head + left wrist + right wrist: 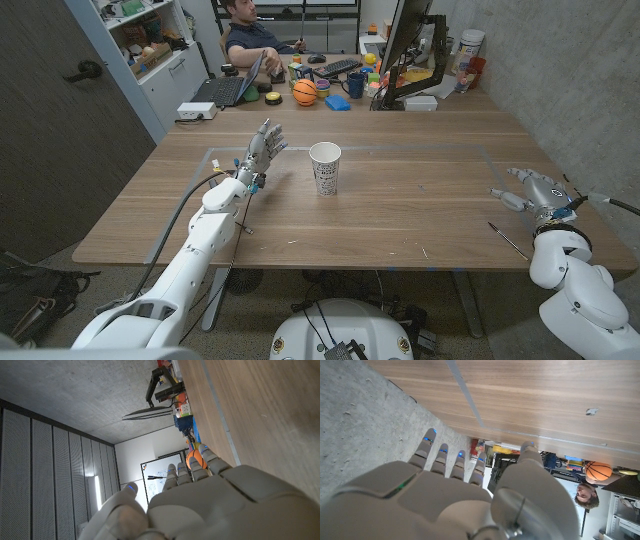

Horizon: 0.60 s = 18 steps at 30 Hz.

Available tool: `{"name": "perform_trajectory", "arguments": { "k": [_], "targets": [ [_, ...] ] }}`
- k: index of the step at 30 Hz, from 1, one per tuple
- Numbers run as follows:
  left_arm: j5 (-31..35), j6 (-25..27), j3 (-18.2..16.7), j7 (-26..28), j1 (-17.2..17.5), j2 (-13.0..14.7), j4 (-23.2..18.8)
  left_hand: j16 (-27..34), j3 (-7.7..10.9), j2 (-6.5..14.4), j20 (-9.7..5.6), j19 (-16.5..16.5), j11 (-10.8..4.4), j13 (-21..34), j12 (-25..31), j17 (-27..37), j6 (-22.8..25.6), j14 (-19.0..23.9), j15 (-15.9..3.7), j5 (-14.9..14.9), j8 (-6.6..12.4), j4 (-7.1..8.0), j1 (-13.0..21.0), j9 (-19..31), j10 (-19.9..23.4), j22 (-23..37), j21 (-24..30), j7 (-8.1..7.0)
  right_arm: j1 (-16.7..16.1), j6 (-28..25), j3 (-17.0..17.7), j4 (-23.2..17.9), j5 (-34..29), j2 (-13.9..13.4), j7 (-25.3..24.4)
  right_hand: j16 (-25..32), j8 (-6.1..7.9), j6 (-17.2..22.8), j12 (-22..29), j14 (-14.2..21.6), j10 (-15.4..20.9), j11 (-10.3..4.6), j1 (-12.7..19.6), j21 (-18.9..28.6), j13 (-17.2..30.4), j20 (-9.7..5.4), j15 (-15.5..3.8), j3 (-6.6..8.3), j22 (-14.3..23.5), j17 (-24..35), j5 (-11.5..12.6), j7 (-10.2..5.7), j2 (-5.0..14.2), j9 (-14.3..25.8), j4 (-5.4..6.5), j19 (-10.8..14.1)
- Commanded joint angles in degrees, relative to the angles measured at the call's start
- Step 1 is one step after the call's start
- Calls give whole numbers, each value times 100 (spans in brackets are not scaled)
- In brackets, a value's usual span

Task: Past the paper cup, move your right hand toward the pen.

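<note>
A white paper cup point(325, 167) with dark print stands upright near the middle of the wooden table point(400, 215). A thin dark pen point(508, 241) lies near the table's front right edge. My right hand point(541, 193) hovers open at the right side of the table, just behind the pen and well to the right of the cup, fingers spread and pointing left. My left hand point(263, 150) is raised open to the left of the cup, fingers stretched out toward the far side. My right hand's fingers point(451, 462) reach over the wood with nothing in them.
A person sits behind the table at a laptop point(225, 88). An orange basketball point(304, 92), mugs, a keyboard and a monitor stand point(408, 60) crowd the far end. A taped line point(350, 148) marks a rectangle on the wood.
</note>
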Motion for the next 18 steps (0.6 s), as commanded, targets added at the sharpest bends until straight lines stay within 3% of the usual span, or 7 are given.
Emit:
{"name": "perform_trajectory", "arguments": {
  "k": [1,8,18],
  "targets": [
    [-29,-61,39,-58,-114,-16,194,14,-22,268,-6,67,-26,13,26,25,-24,-12,-42,36,26,-7,-2,25,19,29,-15,0,-134,-367,26,-302,99,-174,515,1,40,135,77,215,189,56,113,51,22,11,-34,-9,11,22,71,52,-14,22,-52,220],
    [-48,-90,45,-85,-150,-10,269,13,-32,265,-5,68,-30,13,24,25,-28,-14,-42,38,25,-6,-4,25,13,29,-18,-2,-149,-537,37,-438,207,-326,852,11,57,380,169,744,617,161,299,213,35,-5,-263,-8,34,39,138,129,11,28,-76,957],
    [-84,-143,56,-139,-209,-12,392,13,-52,255,-4,68,-23,12,24,26,-26,-15,-40,41,26,-6,-8,25,14,29,-23,-1,-72,-851,-70,-569,261,-647,1293,-33,97,605,132,893,660,129,524,315,41,-9,-360,29,39,47,174,174,11,27,-147,1366]
  ]
}}
